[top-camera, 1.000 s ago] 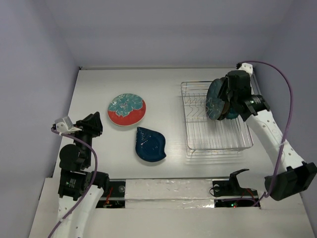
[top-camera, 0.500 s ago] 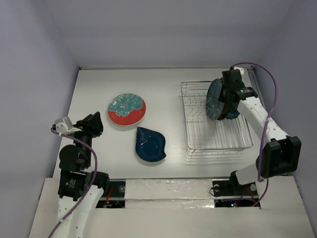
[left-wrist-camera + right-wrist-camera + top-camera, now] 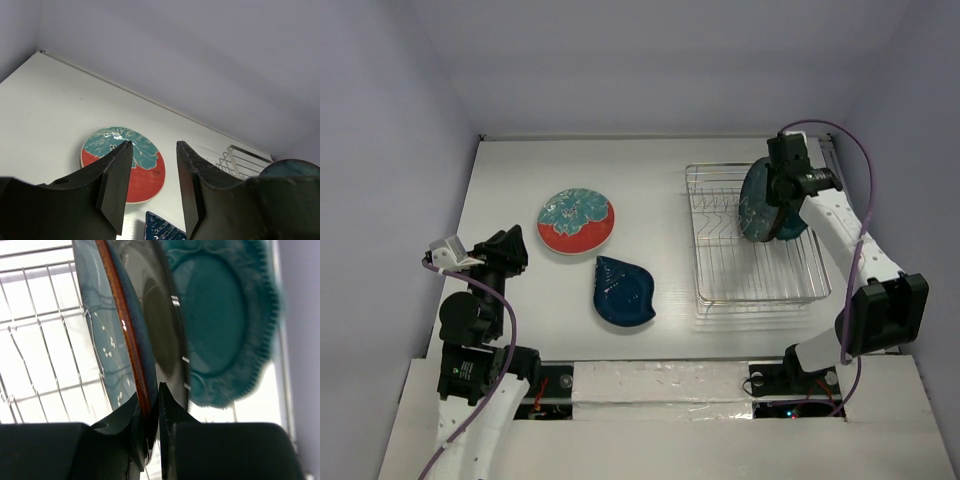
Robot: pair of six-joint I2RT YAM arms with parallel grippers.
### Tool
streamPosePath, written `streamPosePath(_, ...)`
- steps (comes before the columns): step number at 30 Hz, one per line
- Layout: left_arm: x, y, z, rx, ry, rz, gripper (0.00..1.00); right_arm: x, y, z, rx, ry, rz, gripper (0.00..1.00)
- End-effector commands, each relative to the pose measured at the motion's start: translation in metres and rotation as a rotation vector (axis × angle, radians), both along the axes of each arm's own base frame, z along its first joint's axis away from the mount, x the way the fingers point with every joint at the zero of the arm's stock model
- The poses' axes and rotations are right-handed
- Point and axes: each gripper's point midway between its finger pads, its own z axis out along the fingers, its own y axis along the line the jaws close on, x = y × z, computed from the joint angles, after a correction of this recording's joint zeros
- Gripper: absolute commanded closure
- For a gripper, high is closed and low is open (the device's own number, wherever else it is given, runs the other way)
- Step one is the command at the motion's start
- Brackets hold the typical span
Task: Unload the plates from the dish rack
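Plate [image 3: 112,340] sits pinched by end effector [image 3: 149,405], wrist-view only.

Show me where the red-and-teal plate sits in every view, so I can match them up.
Top external: the red-and-teal plate lies flat, left of centre.
Left wrist: the plate is at lower centre, partly covered.
Right wrist: not in it.
Shared landmark: the dish rack, at the right in the top view, at the right edge in the left wrist view, and filling the left side in the right wrist view.
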Motion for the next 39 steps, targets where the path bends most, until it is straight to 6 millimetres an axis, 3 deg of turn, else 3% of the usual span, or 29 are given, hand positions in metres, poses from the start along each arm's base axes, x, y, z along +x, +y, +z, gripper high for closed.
streamPosePath(1, 0.001, 0.0, 0.008, -0.005, -0.043, 0.002, 0.63, -0.003, -0.01, 0.114, 0.026, -0.297, -0.043, 1.0)
streamPosePath(7, 0.001, 0.002, 0.008, -0.005, -0.043, 0.011, 0.62, -0.019, 0.007, 0.183, 0.149, -0.459, 0.019, 1.0)
streamPosePath(9, 0.001, 0.002, 0.008, -0.005, -0.042, 0.011, 0.62, -0.023, 0.011, 0.194, 0.188, -0.494, 0.031, 1.0)
streamPosePath(12, 0.001, 0.002, 0.009, -0.007, -0.045, 0.011, 0.62, -0.028, 0.044, 0.213, 0.329, -0.564, 0.127, 1.0)
streamPosePath(15, 0.001, 0.002, 0.008, -0.005, -0.042, 0.011, 0.62, -0.024, 0.09, 0.213, 0.494, -0.577, 0.237, 1.0)
streamPosePath(17, 0.002, 0.002, 0.007, -0.006, -0.038, 0.011, 0.62, -0.021, 0.136, 0.195, 0.584, -0.524, 0.328, 1.0)
streamPosePath(18, 0.002, 0.002, 0.006, -0.004, -0.036, 0.011, 0.62, -0.015, 0.157, 0.201, 0.659, -0.554, 0.352, 1.0)
streamPosePath(19, 0.003, 0.002, 0.006, -0.005, -0.033, 0.011, 0.62, -0.019, 0.188, 0.197, 0.718, -0.532, 0.417, 1.0)
streamPosePath(20, 0.003, 0.002, 0.006, -0.005, -0.032, 0.011, 0.62, -0.006, 0.211, 0.186, 0.764, -0.525, 0.438, 1.0)
streamPosePath(22, 0.005, 0.002, 0.004, -0.005, -0.024, 0.011, 0.62, -0.004, 0.253, 0.177, 0.904, -0.48, 0.491, 1.0)
streamPosePath(23, 0.005, 0.002, 0.004, -0.003, -0.021, 0.011, 0.62, -0.005, 0.28, 0.184, 0.97, -0.499, 0.546, 1.0)
streamPosePath(24, 0.006, 0.002, 0.003, -0.002, -0.016, 0.011, 0.62, 0.005, 0.302, 0.163, 1.018, -0.441, 0.533, 1.0)
streamPosePath(26, 0.006, 0.001, 0.002, -0.003, -0.014, 0.011, 0.61, 0.002, 0.339, 0.153, 1.082, -0.4, 0.575, 1.0)
streamPosePath(27, 0.006, 0.002, 0.003, -0.002, -0.015, 0.011, 0.61, 0.013, 0.359, 0.145, 1.134, -0.391, 0.576, 1.0)
streamPosePath(30, 0.007, 0.001, 0.001, -0.002, -0.01, 0.011, 0.61, 0.011, 0.399, 0.136, 1.247, -0.349, 0.604, 1.0)
streamPosePath(31, 0.006, 0.001, 0.002, -0.003, -0.012, 0.011, 0.61, 0.02, 0.409, 0.118, 1.264, -0.327, 0.595, 1.0)
streamPosePath(33, 0.007, 0.001, 0.001, -0.002, -0.01, 0.011, 0.61, 0.012, 0.432, 0.107, 1.323, -0.285, 0.593, 1.0)
streamPosePath(34, 0.007, 0.001, 0.001, -0.002, -0.009, 0.011, 0.61, 0.019, 0.437, 0.084, 1.324, -0.26, 0.565, 1.0)
streamPosePath(36, 0.007, 0.001, 0.002, -0.002, -0.009, 0.011, 0.61, 0.017, 0.45, 0.078, 1.394, -0.251, 0.557, 1.0)
streamPosePath(38, 0.007, 0.001, 0.0, 0.0, -0.006, 0.011, 0.61, 0.018, 0.46, 0.054, 1.418, -0.211, 0.533, 1.0)
streamPosePath(39, 0.007, 0.001, 0.0, -0.001, -0.006, 0.011, 0.61, 0.016, 0.466, 0.053, 1.439, -0.208, 0.529, 1.0)
